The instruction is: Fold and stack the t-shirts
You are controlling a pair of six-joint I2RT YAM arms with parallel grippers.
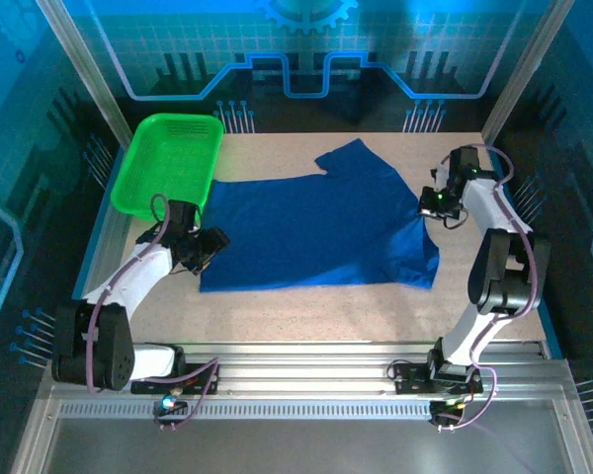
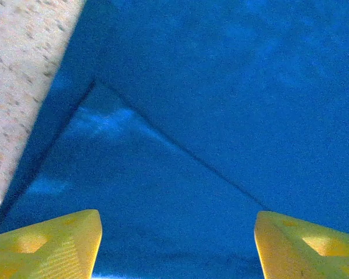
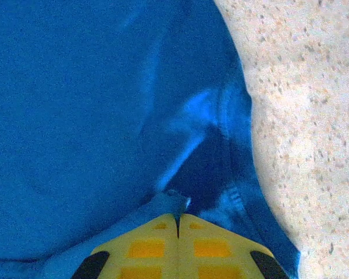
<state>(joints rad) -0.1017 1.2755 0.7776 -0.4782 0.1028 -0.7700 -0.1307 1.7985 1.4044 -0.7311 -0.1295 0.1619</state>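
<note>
Speckled beige bench (image 1: 306, 311), walled by blue-lit panels, seen from above and from both wrists. Count: two end effectors, one t-shirt, one basket.

Left end effector (image 1: 210, 247): released. Its two yellow fingers (image 2: 52, 247) stand wide apart above the cloth with nothing between them. Beneath them a diagonal fold edge crosses the fabric, and bare bench shows at the left of the wrist view.

Right end effector (image 1: 433, 204): clenched on the right edge of the t-shirt (image 1: 316, 227). A small ridge of cloth is pinched at the meeting fingertips, and creases run out from that point.

T-shirt: royal blue, a uniform blue surface upward, spread at the middle of the bench between the two arms. One short sleeve points toward the far side, the near hem runs roughly straight, and the near right corner is rumpled.

Basket (image 1: 168, 163): green plastic, at the far left corner of the bench. Its right edge is just beside the t-shirt's far left corner; whether they touch cannot be told.
</note>
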